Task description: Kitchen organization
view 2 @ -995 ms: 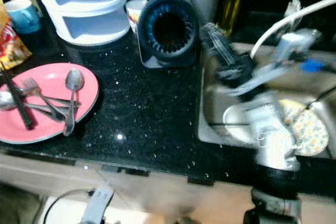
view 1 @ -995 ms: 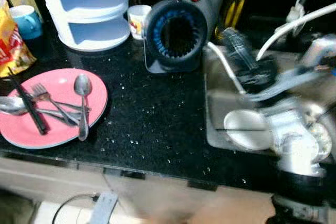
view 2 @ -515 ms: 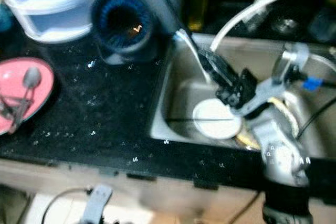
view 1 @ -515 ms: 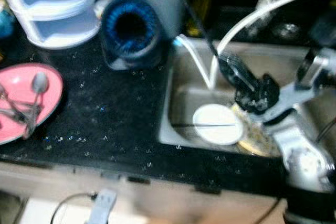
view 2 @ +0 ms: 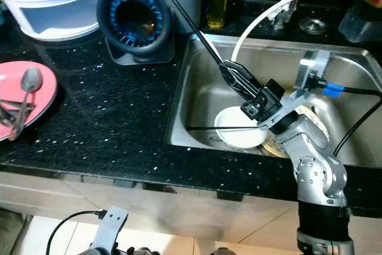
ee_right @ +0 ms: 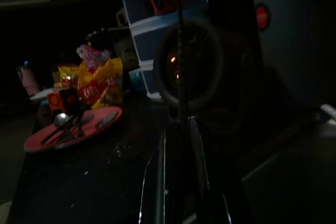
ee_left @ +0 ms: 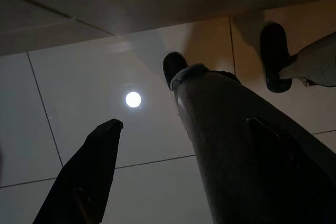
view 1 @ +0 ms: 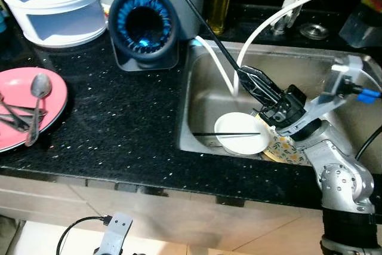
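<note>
Sink (view 1: 206,91) steel surrounds the work, and above its near-left part the right gripper (view 2: 231,74) is held with its fingers pinched narrow on one black chopstick (view 2: 190,17), which slants up past the blue-lined holder (view 2: 134,19) standing on the counter. A second chopstick (view 2: 224,128) is left across the white bowl (view 2: 240,128) below. With so thin a rod gripped at its low end, it could pivot or slip free, and its long tip could be knocked against the holder's rim; the left gripper (ee_left: 89,174) hangs by the floor, fingers spread.
</note>
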Motion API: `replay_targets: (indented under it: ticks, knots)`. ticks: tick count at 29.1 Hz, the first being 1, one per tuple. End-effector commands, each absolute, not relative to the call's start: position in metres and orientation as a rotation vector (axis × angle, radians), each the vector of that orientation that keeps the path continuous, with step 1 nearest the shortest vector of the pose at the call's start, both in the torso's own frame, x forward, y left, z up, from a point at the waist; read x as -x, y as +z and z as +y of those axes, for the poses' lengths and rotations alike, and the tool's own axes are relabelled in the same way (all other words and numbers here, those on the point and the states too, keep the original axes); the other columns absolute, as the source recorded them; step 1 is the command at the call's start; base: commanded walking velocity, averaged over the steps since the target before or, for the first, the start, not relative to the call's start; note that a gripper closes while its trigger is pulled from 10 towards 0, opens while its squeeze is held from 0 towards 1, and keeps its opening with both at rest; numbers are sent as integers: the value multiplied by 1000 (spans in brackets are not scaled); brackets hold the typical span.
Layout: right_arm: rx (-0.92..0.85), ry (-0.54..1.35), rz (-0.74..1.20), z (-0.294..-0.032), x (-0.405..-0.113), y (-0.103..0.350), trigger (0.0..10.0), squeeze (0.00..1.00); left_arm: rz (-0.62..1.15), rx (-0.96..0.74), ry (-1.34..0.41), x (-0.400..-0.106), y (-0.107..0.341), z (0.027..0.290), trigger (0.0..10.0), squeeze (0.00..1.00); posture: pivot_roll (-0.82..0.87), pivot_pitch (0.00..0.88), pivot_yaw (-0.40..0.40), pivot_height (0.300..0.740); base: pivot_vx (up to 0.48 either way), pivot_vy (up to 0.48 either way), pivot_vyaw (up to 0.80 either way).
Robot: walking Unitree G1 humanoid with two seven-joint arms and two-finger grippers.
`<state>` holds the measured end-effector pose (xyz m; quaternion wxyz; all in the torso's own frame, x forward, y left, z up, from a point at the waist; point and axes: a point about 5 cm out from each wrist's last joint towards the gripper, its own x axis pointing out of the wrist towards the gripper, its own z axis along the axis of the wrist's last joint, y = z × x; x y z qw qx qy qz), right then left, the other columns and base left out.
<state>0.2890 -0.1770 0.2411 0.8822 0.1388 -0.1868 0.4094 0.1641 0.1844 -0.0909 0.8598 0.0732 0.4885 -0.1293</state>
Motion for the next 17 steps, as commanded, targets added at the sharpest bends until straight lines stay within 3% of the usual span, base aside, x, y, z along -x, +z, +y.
replay_targets:
  ticks: [1,17]
  knots:
    - [-259,855,-381,-175,-289,239,10000,0,1130,-163,-275,-139,-101,190,10000,0,38,94,-3,740,-292,0,0]
    - [-223,782,-344,-172,-300,234,10000,0,1104,-149,-257,-145,-99,189,10000,0,36,97,-3,740,-18,0,0]
